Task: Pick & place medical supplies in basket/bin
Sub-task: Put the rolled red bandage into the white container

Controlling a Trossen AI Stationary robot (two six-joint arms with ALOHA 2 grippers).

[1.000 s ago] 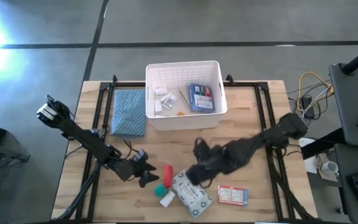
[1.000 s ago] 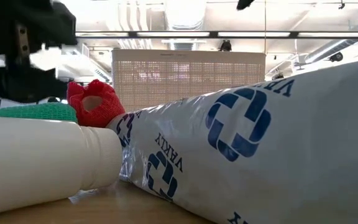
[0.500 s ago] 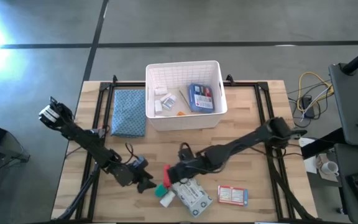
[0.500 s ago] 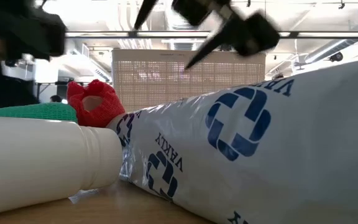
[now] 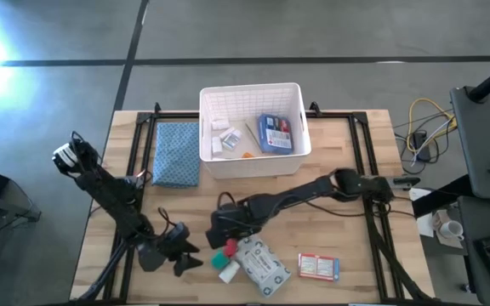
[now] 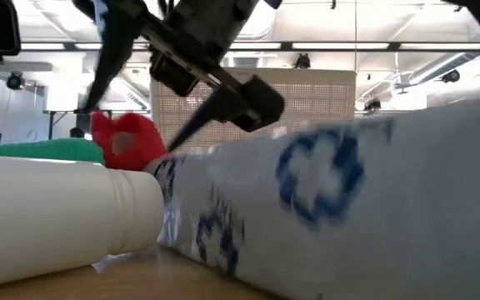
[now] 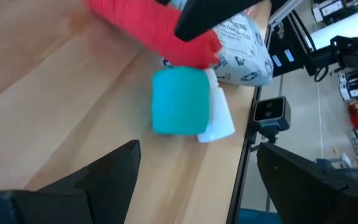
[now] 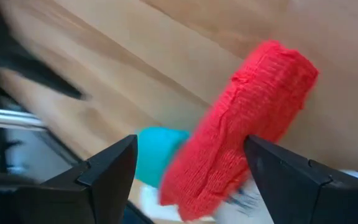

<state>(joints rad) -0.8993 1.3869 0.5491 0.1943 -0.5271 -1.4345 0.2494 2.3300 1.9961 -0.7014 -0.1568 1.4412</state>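
Observation:
The red tube (image 8: 247, 124), a ribbed red roll, lies on the table between the fingers of my open right gripper (image 8: 188, 144), which has come down on it (image 5: 225, 236). Beside it lie a green roll, the white bottle (image 5: 223, 263), its white cap pointing towards the packet, the grey-white packet (image 5: 260, 265) and the white-red box (image 5: 318, 266). My open left gripper (image 5: 184, 253) hovers just left of them, touching nothing. The white basket (image 5: 252, 166) stands at the far side, with the blue pouch (image 5: 275, 133) and small white items inside. My right gripper stands over the red tube from above, one finger (image 8: 114, 168) on each side of the roll, which lies flat on the table. Whether the fingers touch it I cannot tell.
A blue patterned cloth (image 5: 177, 153) lies left of the basket. A black frame (image 5: 360, 153) runs along the table's sides. Bare wood (image 5: 253, 200) shows between the basket and the cluster of supplies near the table's near edge.
My right gripper has swept toward the table's left, from beside the packet to a place over the red tube, and come down around it. My left gripper has drawn back toward the near left corner, away from the bottle.

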